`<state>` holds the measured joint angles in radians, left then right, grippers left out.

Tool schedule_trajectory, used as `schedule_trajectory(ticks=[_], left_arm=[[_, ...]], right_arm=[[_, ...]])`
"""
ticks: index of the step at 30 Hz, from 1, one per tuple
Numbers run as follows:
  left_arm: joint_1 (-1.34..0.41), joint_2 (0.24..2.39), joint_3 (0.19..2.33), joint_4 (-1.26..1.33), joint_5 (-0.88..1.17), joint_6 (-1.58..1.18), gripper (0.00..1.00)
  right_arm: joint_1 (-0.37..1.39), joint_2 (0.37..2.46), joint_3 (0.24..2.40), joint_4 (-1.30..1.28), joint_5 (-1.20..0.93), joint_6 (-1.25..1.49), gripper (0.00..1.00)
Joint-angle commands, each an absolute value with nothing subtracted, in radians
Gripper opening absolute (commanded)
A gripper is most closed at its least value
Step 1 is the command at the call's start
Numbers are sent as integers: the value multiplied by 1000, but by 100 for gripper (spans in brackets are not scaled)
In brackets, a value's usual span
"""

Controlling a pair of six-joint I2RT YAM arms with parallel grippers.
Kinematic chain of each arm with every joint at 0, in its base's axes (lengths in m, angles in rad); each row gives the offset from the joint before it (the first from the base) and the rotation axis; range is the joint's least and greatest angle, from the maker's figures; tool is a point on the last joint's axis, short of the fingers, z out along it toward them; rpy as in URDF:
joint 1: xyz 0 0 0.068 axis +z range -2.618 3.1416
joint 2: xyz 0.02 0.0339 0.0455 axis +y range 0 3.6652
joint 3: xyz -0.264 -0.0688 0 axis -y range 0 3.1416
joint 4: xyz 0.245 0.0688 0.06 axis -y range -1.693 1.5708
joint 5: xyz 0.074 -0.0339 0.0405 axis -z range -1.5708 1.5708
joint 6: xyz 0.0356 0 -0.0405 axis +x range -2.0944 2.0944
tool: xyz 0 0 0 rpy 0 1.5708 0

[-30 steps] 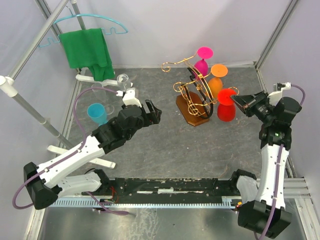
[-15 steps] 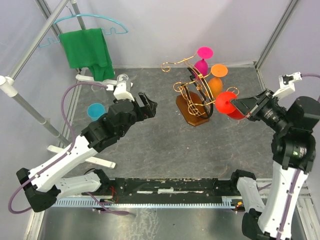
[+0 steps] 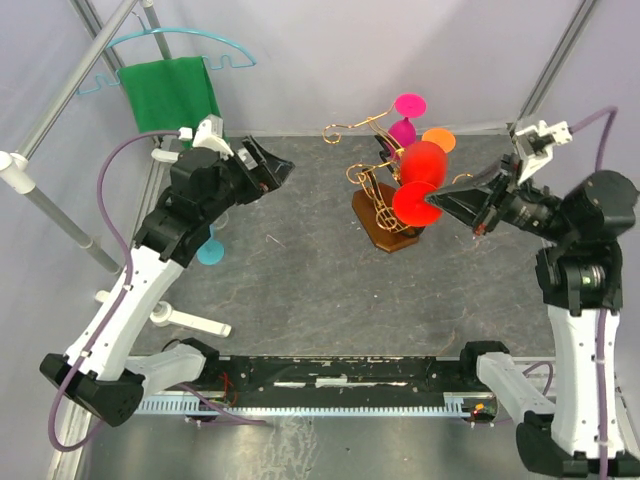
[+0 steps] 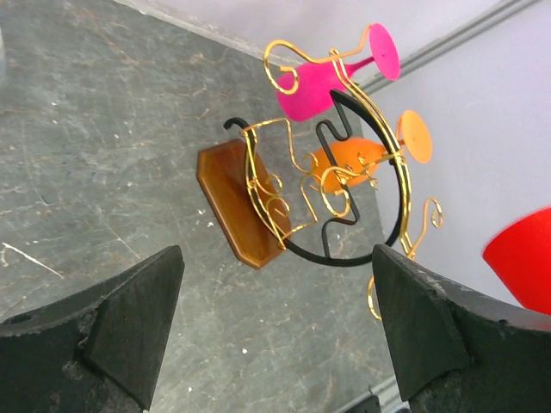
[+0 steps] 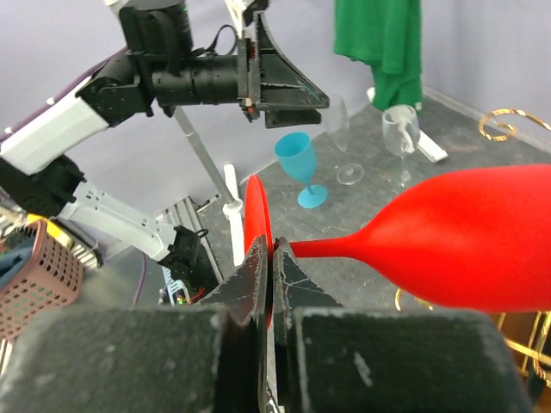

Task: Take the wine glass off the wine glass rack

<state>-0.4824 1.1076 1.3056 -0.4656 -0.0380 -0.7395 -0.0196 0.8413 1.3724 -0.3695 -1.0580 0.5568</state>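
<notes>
Six glasses are being counted in all: one red wine glass [image 5: 465, 237], one pink wine glass [image 4: 310, 86], one orange wine glass [image 4: 344, 168], one blue wine glass [image 5: 297, 163] and two clear glasses [image 5: 400, 131]. One wine glass rack [image 4: 234, 205], one turquoise hanger [image 3: 200, 35] and one green cloth [image 3: 175, 95] are being shown.

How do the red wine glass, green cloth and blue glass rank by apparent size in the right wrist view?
1. red wine glass: largest, though it sits right at the camera, which inflates it.
2. green cloth, partly cut off by the frame's top.
3. blue glass: smallest.
</notes>
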Motion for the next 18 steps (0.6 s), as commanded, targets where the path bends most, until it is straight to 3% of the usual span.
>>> schedule_trajectory(ticks=[1, 8, 18], left_arm=[[-440, 1110, 1370, -443, 136, -798, 96], [-385, 1108, 1370, -392, 236, -877, 96], [-310, 1130, 1330, -271, 460, -1025, 97]], right_arm=[[96, 940, 1441, -255, -1067, 400, 1], [383, 1152, 1636, -593, -867, 30, 1], [791, 1261, 1714, -771, -521, -412, 1]])
